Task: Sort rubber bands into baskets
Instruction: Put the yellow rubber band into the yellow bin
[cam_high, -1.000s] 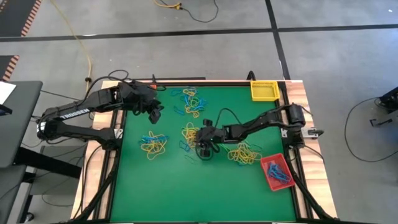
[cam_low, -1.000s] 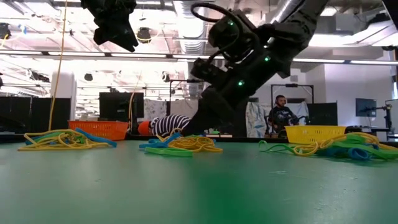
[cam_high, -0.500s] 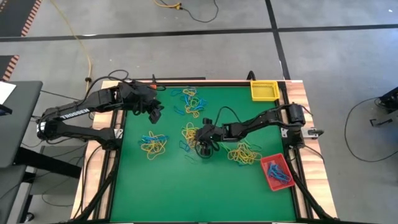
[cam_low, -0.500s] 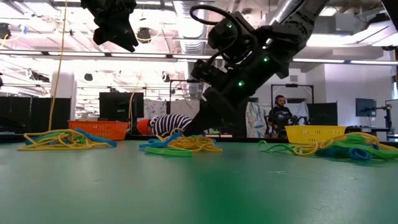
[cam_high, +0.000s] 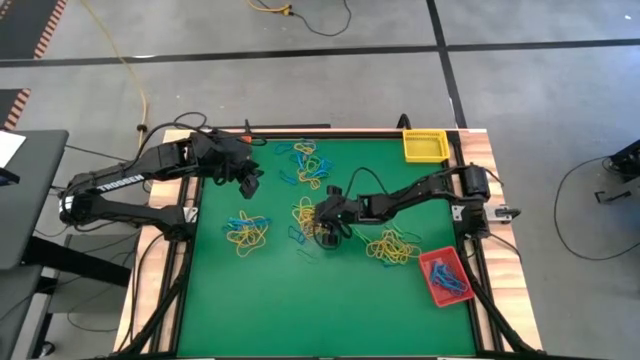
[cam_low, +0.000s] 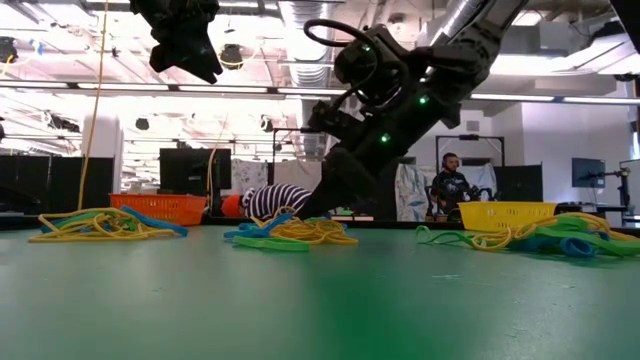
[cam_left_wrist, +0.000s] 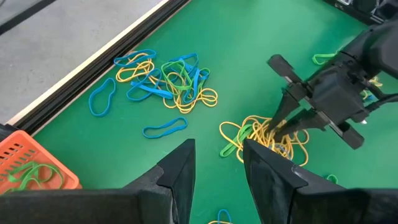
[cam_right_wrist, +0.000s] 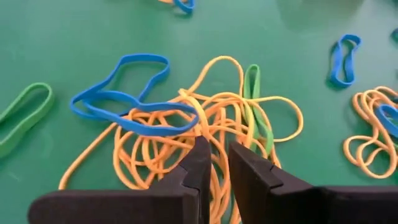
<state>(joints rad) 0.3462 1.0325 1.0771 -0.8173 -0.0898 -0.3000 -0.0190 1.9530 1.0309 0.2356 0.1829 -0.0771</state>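
Rubber bands in yellow, blue and green lie in several piles on the green table. My right gripper (cam_high: 320, 232) is down at the middle pile (cam_high: 305, 214), its fingers (cam_right_wrist: 205, 165) nearly together with yellow strands between them. My left gripper (cam_high: 252, 183) hangs open and empty above the table's far left (cam_left_wrist: 219, 168). The yellow basket (cam_high: 424, 146) stands at the far right corner. The red basket (cam_high: 445, 278), at the near right, holds blue bands. The orange basket (cam_left_wrist: 31, 168) holds green bands. My right gripper is closing on a few yellow strands (cam_right_wrist: 217, 140) of the middle pile between its two fingers. The fingers slant down from the table's right side. The pile, with a blue band (cam_right_wrist: 127, 93) lying over it, rests on the table (cam_low: 300, 232).
Other piles lie at the far middle (cam_high: 305, 163), the left (cam_high: 246, 231) and the right (cam_high: 392, 246). Single blue and green bands are scattered around them (cam_right_wrist: 343, 57). A wooden rim (cam_high: 478, 150) frames the table. A person sits in the room behind it (cam_low: 452, 180).
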